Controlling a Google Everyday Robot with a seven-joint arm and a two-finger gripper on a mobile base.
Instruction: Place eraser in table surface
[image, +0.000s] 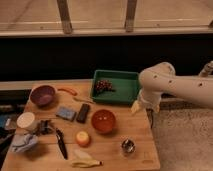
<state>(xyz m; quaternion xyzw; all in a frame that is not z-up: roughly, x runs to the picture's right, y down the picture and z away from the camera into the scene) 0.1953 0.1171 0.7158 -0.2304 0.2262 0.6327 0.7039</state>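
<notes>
The eraser (83, 113), a small flat black block, lies on the wooden table surface (111, 151) left of centre, next to the blue-grey sponge (65, 113) and just left of the orange-red bowl (103, 121). My gripper (136, 106) hangs at the end of the white arm (165, 85) over the table's right edge, just below the green tray (122, 95). It is well to the right of the eraser and apart from it.
The tray holds dark grapes (104, 86). Also on the table are a purple bowl (43, 95), an orange chili (67, 91), a white cup (26, 120), a black-handled knife (61, 143), a round fruit (83, 138), a banana (84, 161), a metal cup (128, 146) and a cloth (23, 142).
</notes>
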